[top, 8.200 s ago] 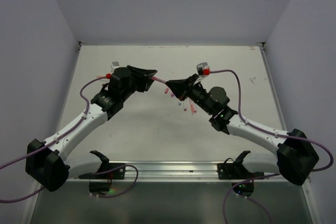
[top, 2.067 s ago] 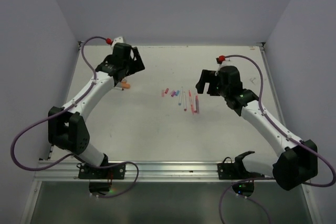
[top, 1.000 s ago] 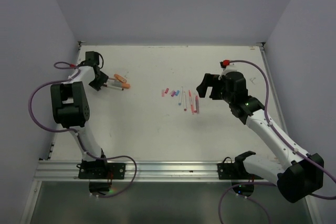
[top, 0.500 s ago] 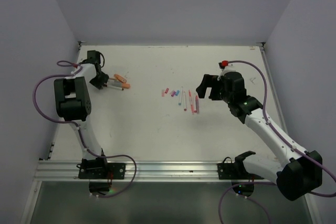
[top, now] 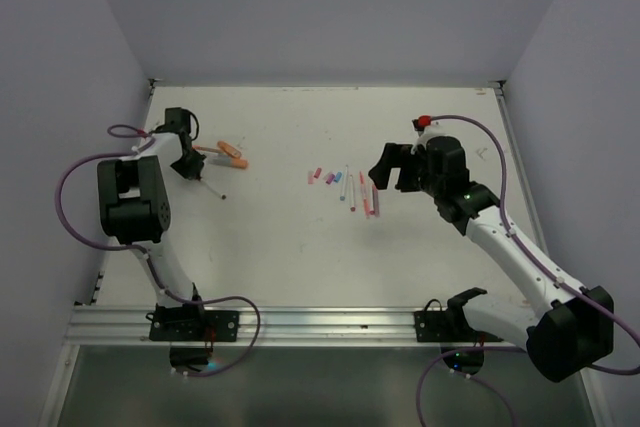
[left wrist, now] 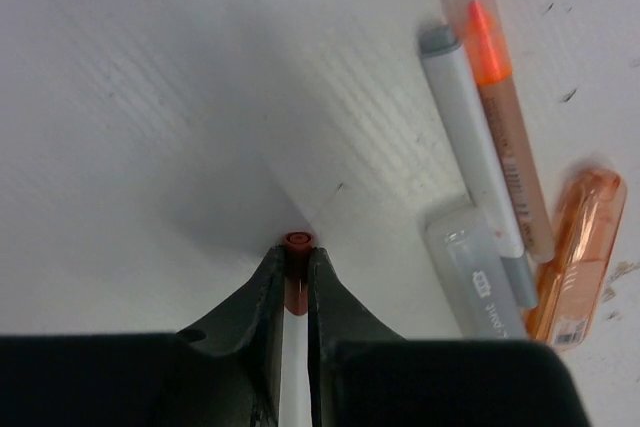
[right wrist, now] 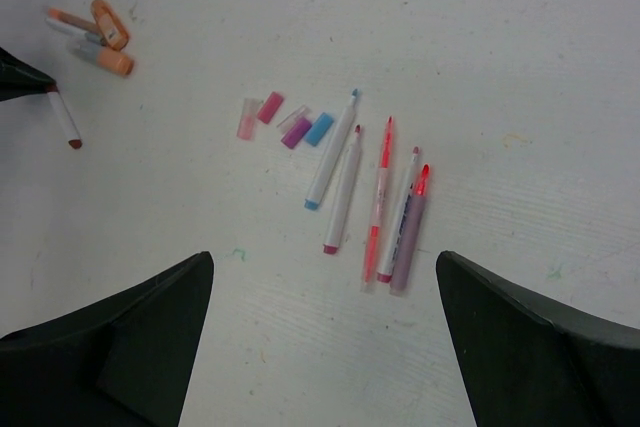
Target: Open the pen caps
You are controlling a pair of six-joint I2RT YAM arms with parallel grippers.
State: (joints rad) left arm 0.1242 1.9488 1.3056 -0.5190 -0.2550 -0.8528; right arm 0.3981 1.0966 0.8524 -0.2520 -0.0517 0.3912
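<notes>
White, red-tipped pen (left wrist: 295, 347) pinched in the left pincer (left wrist: 296, 252) (right pincer (right wrist: 320, 337) gapes empty)

Our left claw (top: 192, 167) has a thin pen (top: 212, 187) jutting from it, with orange markers (top: 232, 155) just to its right. Our right claw (top: 378, 172) hovers beside a row of pens (top: 358, 192), and loose caps (top: 322, 176) lie beyond them.

Pale lilac walls (top: 330, 7) enclose a scuffed white table (top: 290, 247) edged by a metal rail (top: 330, 323)
</notes>
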